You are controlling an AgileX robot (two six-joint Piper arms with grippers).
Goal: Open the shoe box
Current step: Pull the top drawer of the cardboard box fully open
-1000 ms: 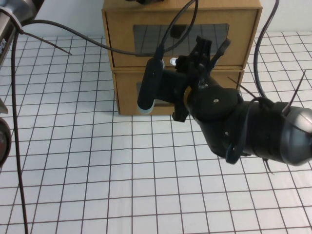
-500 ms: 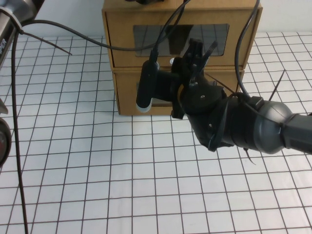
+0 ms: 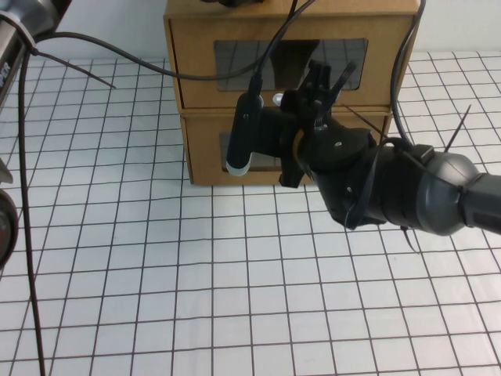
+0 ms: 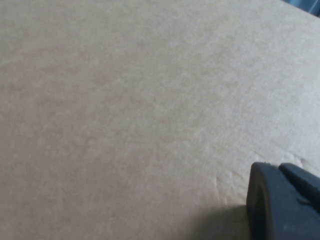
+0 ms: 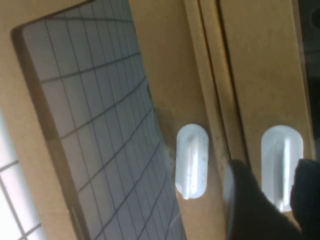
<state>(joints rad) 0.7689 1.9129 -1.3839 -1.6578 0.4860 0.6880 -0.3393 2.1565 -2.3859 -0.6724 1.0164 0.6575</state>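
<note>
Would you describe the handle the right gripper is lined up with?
Two stacked cardboard boxes stand on the table, the left gripper near one. White handles flank their seam. Your handle shows between the right gripper's open fingers; its twin does not.

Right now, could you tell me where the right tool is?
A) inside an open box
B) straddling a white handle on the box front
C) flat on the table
B: the right tool has a finger on each side of a white handle on the shoe box front; the left tool faces plain cardboard.
</note>
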